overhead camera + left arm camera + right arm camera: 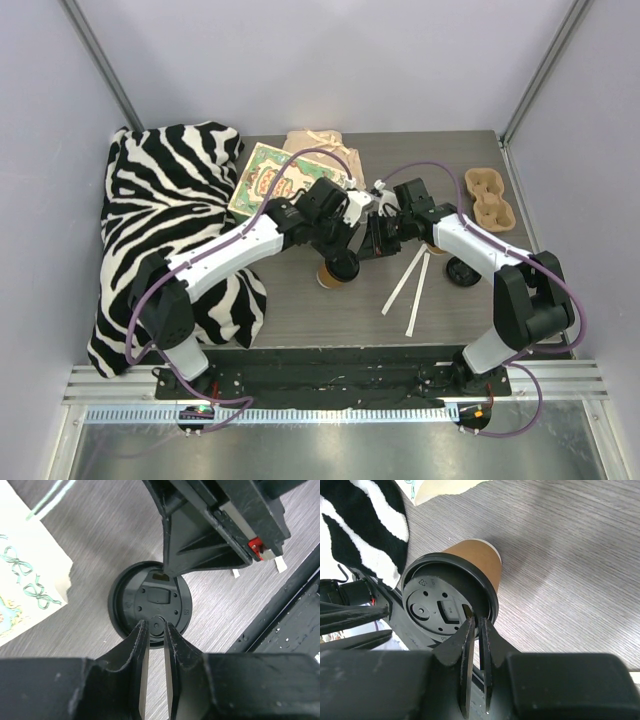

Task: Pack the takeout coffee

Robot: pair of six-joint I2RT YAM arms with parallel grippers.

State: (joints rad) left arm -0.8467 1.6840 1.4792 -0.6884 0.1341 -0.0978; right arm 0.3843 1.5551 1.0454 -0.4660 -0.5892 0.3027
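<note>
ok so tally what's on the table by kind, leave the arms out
lidded coffee cup: 1
loose black lid: 1
white strips: 2
cardboard cup carrier: 1
zebra-print cloth: 1
printed paper bag: 1
tan bag: 1
other brown cup: 1
total: 9

The coffee (pixel 338 270) is a small kraft-brown paper cup, tapering toward its base, closed by a round black plastic lid with a sip hole. It is tipped to one side, near the zebra cloth (pixel 170 220), on its right.
</note>
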